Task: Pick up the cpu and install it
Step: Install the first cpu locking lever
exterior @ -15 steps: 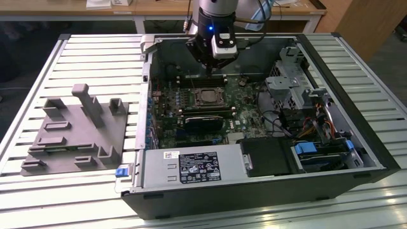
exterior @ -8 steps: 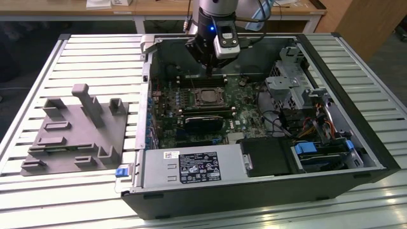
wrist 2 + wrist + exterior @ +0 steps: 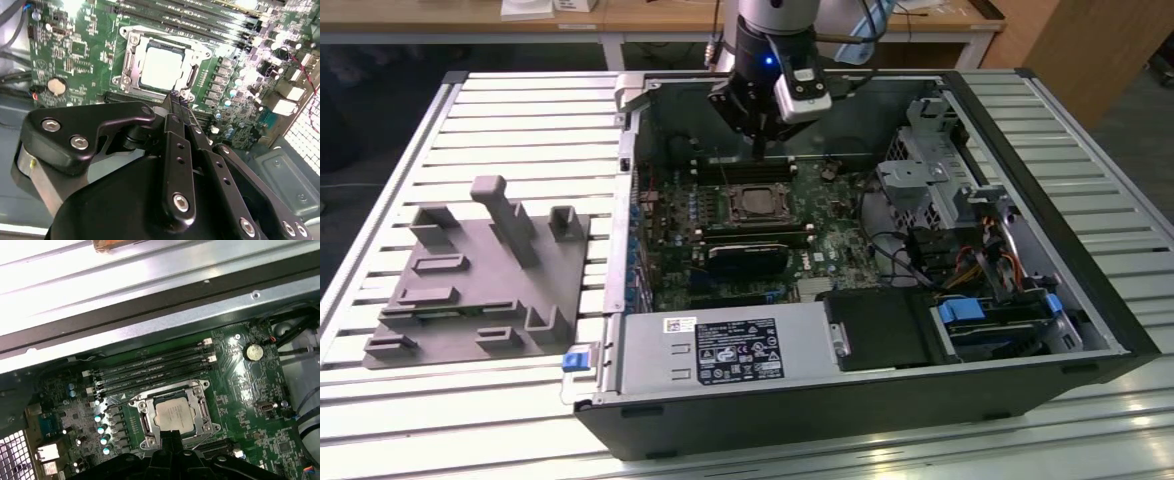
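The cpu [image 3: 750, 203] is a small silvery square chip lying flat inside the metal-edged socket frame on the green motherboard, with nothing holding it. Both wrist views look down on the cpu [image 3: 161, 67] [image 3: 174, 415] seated in the frame. My gripper [image 3: 758, 152] hangs inside the open computer case, above the board and slightly behind the socket. Its black fingers [image 3: 176, 120] lie pressed together with nothing between them, and the gripper [image 3: 175, 97] ends just short of the socket's edge. In the first wrist view the gripper [image 3: 172, 436] meets the frame's near side.
The computer case [image 3: 1067, 330] lies open on a slatted table. A grey fixture plate [image 3: 474, 280] with upright blocks sits at the exterior view's left. Memory slots [image 3: 150, 371] run beside the socket, with a coin battery [image 3: 253, 351] nearby. A power supply [image 3: 720, 350] and drive cage [image 3: 921, 180] crowd the case.
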{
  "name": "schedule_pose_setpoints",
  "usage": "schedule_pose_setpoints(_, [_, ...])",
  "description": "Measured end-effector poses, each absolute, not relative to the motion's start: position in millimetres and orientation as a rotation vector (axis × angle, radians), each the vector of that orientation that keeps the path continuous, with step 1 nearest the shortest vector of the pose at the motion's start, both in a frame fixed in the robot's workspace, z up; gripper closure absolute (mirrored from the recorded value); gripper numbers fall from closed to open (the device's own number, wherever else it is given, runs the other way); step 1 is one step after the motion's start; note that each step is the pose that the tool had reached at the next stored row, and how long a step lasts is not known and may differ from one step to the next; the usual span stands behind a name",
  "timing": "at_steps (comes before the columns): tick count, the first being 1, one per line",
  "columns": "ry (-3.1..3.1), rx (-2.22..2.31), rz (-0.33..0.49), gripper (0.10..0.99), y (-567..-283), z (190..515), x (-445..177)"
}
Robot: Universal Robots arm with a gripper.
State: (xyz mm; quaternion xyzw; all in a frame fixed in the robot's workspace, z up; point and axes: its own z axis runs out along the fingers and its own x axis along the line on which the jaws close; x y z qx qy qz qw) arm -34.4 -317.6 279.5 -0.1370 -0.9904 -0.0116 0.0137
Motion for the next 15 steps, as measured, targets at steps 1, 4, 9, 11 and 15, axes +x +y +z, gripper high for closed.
schedule_pose_setpoints(1, [-3.085, -0.416, -0.044, 0.98, -317.5, 279.4, -34.5])
schedule_pose_setpoints(4, [-3.091, -0.379, -0.057, 0.98, -317.5, 279.5, -34.5])
schedule_pose_setpoints(9, [-3.116, -0.288, -0.062, 0.98, -317.6, 279.1, -34.4])
schedule_pose_setpoints(11, [-3.127, -0.247, -0.063, 0.98, -317.6, 278.8, -34.5])
schedule_pose_setpoints(15, [-3.143, -0.154, -0.065, 0.98, -317.6, 277.9, -34.4])
